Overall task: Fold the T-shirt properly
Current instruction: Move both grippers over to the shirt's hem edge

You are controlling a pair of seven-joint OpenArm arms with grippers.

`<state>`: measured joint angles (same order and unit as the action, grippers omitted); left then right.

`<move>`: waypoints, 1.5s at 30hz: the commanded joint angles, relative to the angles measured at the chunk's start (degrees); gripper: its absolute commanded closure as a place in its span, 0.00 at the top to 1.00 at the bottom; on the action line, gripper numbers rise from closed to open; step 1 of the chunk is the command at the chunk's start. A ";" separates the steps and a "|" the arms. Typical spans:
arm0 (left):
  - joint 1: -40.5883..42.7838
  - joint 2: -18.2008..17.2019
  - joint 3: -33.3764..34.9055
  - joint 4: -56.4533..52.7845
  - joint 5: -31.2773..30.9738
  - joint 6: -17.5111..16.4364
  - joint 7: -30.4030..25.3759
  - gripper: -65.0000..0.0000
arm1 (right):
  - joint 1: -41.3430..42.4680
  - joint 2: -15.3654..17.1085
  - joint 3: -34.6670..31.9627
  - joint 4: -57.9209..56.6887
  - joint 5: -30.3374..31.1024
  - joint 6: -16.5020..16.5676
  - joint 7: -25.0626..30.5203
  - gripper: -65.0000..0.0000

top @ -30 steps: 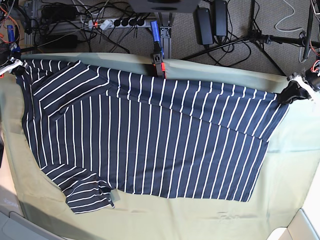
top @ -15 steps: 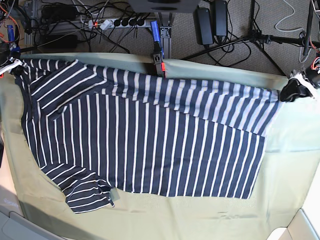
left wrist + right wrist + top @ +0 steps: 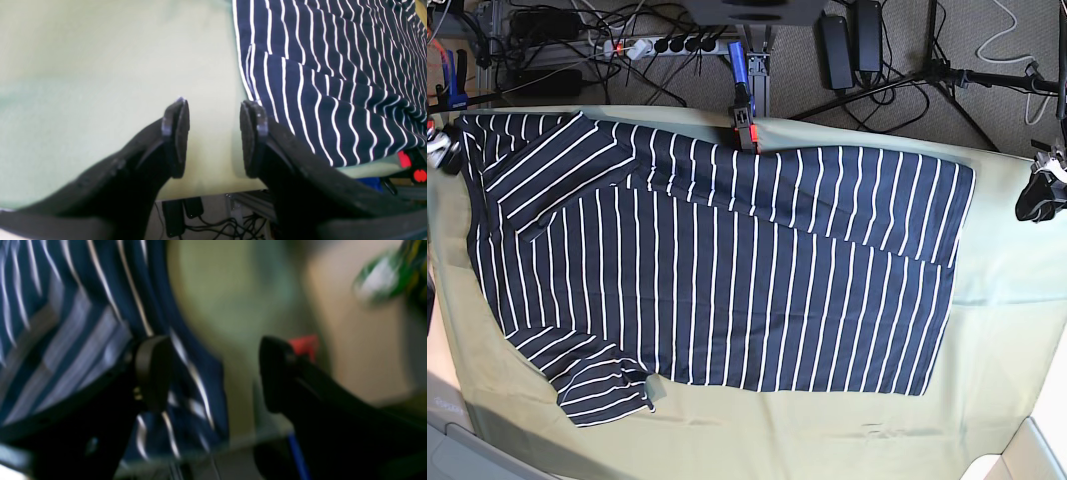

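The T-shirt (image 3: 727, 270), dark navy with thin white stripes, lies spread flat on the pale green cloth (image 3: 1007, 330), with one sleeve bunched at the near left. My left gripper (image 3: 1035, 195) hovers off the shirt's far right corner, apart from it. In the left wrist view this gripper (image 3: 213, 113) is open over bare cloth, the T-shirt (image 3: 333, 83) just to its right. My right gripper (image 3: 439, 148) is at the far left edge. The blurred right wrist view shows this gripper (image 3: 213, 363) open, with the T-shirt's (image 3: 66, 323) corner lying under it.
A red and black clamp (image 3: 745, 125) grips the table's far edge by the shirt's top hem. Behind the table are a power strip (image 3: 667, 45), cables and a tripod (image 3: 947, 75). A white object (image 3: 1037, 455) sits at the near right corner.
Both grippers have opened and let go of the shirt's far corners. The far edge has dropped flat on the table, and both grippers have drawn outward.
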<state>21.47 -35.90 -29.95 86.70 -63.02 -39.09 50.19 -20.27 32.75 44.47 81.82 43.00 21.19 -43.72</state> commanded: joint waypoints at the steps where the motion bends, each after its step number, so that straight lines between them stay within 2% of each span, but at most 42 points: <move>1: -0.22 -1.77 -0.59 1.95 -1.51 -0.91 -0.66 0.44 | 1.84 2.10 1.01 1.05 0.74 3.10 1.42 0.62; 7: -0.35 -2.05 -0.37 12.98 -1.40 -0.91 0.24 0.44 | 13.14 2.54 -0.81 0.61 -1.70 3.08 1.31 0.62; 12: -0.33 -2.08 -0.37 21.79 1.62 -0.91 0.24 0.44 | 23.89 2.51 -8.22 -4.48 -7.08 3.06 3.80 0.62; 18: -0.13 -2.38 -0.37 22.36 1.77 -0.91 1.05 0.44 | 39.71 2.49 -20.81 -20.79 -15.93 2.36 9.42 0.62; 24: 2.23 -2.36 -0.39 22.38 1.55 -0.91 1.07 0.44 | 52.15 2.47 -29.40 -41.00 -21.18 1.51 13.81 0.62; 27: 2.84 -2.34 -0.39 22.38 1.55 -0.91 1.07 0.44 | 54.45 2.45 -32.68 -46.82 -21.90 1.51 14.82 0.62; 33: 2.84 -2.34 -0.39 22.36 1.55 -0.91 0.87 0.44 | 54.51 0.96 -36.79 -47.54 -19.89 1.66 14.19 0.62; 42: 2.82 -2.34 -0.39 22.36 2.25 -0.91 0.17 0.44 | 54.51 -3.85 -37.48 -43.32 -19.61 1.75 12.74 0.62; 45: 2.82 -2.34 -0.39 22.36 2.62 -0.91 0.11 0.44 | 54.51 -4.39 -37.48 -41.59 -18.84 1.75 11.21 0.62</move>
<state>24.73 -37.15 -29.74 108.38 -59.61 -39.09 51.79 32.67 27.09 6.74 39.13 23.40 20.99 -33.32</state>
